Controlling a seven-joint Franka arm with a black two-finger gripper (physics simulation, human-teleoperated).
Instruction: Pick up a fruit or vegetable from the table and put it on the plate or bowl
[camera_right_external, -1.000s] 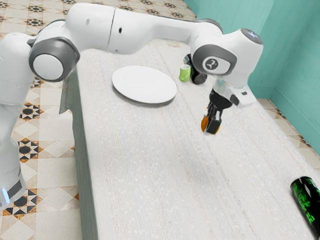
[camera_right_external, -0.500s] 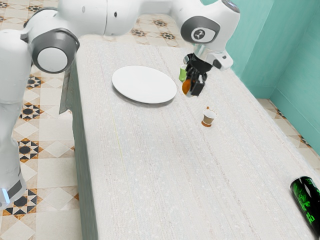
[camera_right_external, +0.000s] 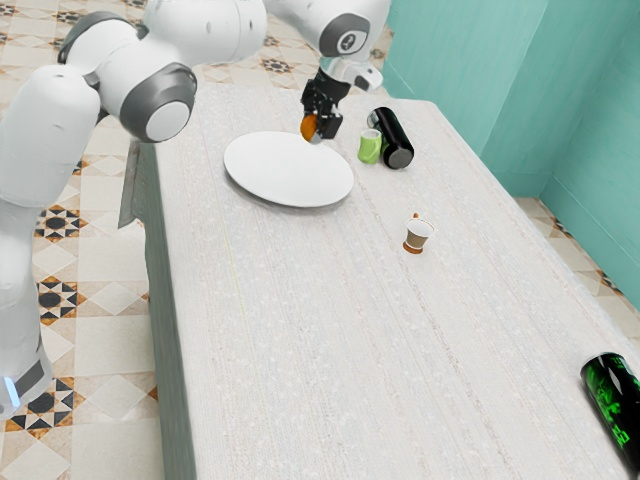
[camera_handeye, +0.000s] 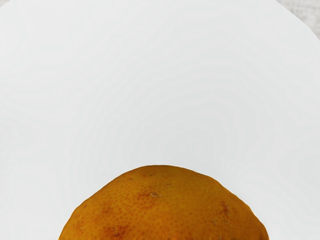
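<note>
Gripper (camera_right_external: 318, 128) carried orange (camera_right_external: 309, 127) from beside green cup (camera_right_external: 370, 147) to above plate (camera_right_external: 270, 175) far edge; fingers pinching orange, ready for release.

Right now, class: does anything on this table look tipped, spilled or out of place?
Two things seem to lie on their sides: the black cylinder beside the green cup, and the black-and-green can by the edge of the table at the exterior view's lower right. Nothing looks spilled. The end effector holds the orange over the plate.
</note>
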